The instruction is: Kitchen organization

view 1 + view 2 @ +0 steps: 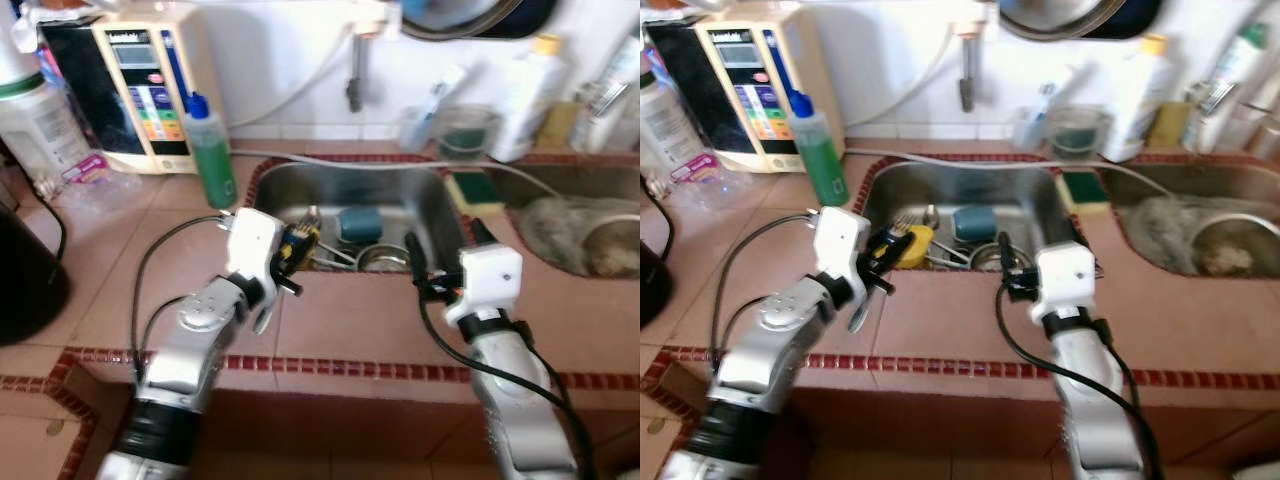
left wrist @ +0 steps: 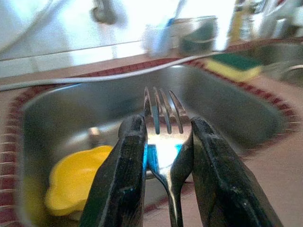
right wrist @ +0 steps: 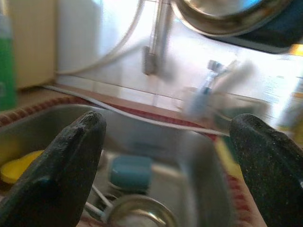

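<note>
L tool [image 2: 163,156] grips fork [image 2: 163,118] over sink [image 2: 227,99] — R tool [image 3: 165,156] spread.

Home kitchen. Evidence: terracotta-tiled counter [image 1: 350,330] with inset steel sink [image 1: 420,205] holding dirty dishes, faucet [image 1: 354,70] on white tiled wall, green dish-soap bottle [image 1: 212,152], scrub sponge [image 1: 474,187], wall-side microwave oven, second basin [image 1: 590,225] with a pot.

From head height we look down on the stainless-steel sink basin [image 1: 400,205]; both wrist cameras face it close up (sharing its interior)
</note>
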